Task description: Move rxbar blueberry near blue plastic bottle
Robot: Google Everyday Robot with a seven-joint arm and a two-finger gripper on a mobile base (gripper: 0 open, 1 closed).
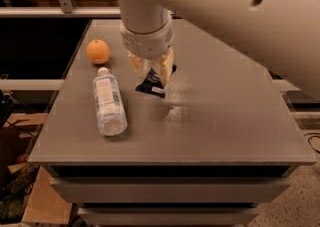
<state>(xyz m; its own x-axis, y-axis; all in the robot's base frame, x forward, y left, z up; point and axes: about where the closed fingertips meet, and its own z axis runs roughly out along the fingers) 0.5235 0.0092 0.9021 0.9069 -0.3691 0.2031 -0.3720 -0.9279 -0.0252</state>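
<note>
The rxbar blueberry (pixel 152 83), a small dark navy bar with white lettering, hangs tilted between the cream fingers of my gripper (pixel 151 72), just above the grey table (pixel 215 121). The gripper is shut on the bar's upper end. The blue plastic bottle (pixel 109 102), clear with a white cap and pale label, lies on its side a short way left of the bar, cap pointing to the far side. My white arm comes in from the upper right and covers the table's far middle.
An orange (pixel 98 51) sits on the table just beyond the bottle's cap. The table's left edge runs close to the bottle. Drawer fronts lie below the front edge. Cardboard and clutter are on the floor at lower left.
</note>
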